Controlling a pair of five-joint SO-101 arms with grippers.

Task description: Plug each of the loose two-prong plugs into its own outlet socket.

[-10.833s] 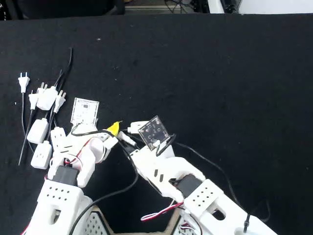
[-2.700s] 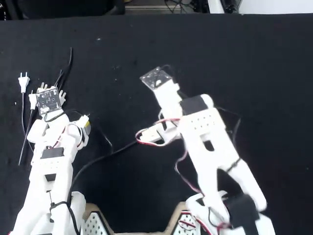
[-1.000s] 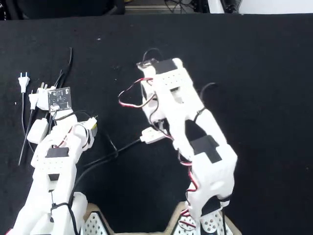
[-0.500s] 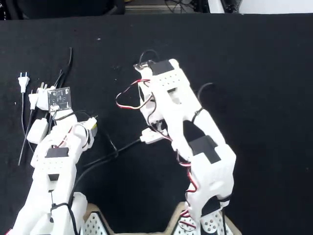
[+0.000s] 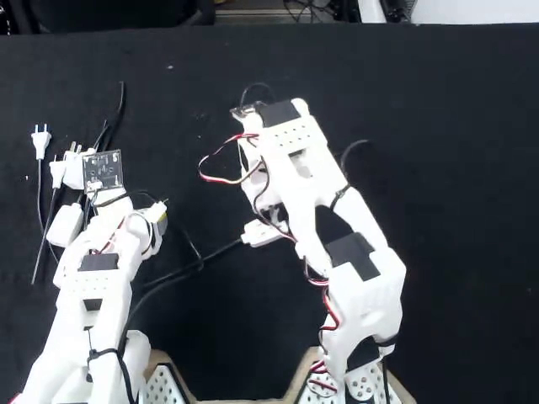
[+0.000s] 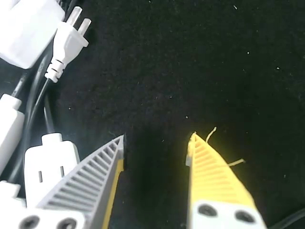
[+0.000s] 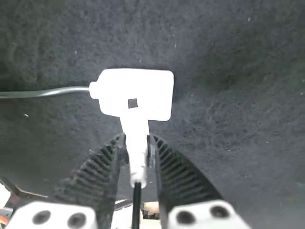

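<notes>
White plug (image 7: 137, 160) is pinched tight between the right fingers (image 7: 136, 140), which are closed down on its body. Its front end is butted right up against a white socket block (image 7: 136, 94) just past the fingertips, with no prongs showing. A grey cable (image 7: 43, 92) runs off the side of that block across the black surface (image 7: 238, 71).

On the other arm, the left fingers (image 6: 157, 138) are spread well apart with nothing held, just bare cloth in the gap. A white two-slot socket (image 6: 47, 160) lies right beside the grey finger (image 6: 95, 176). Whether they're touching I can't quite tell. Further out past that finger there's a loose two-prong plug (image 6: 66, 40), prongs pointing away from the fingers. It lies among dark cables (image 6: 40, 102), next to a bigger white block (image 6: 26, 21). The yellow finger (image 6: 214, 186) is on the far side from all that.
</notes>
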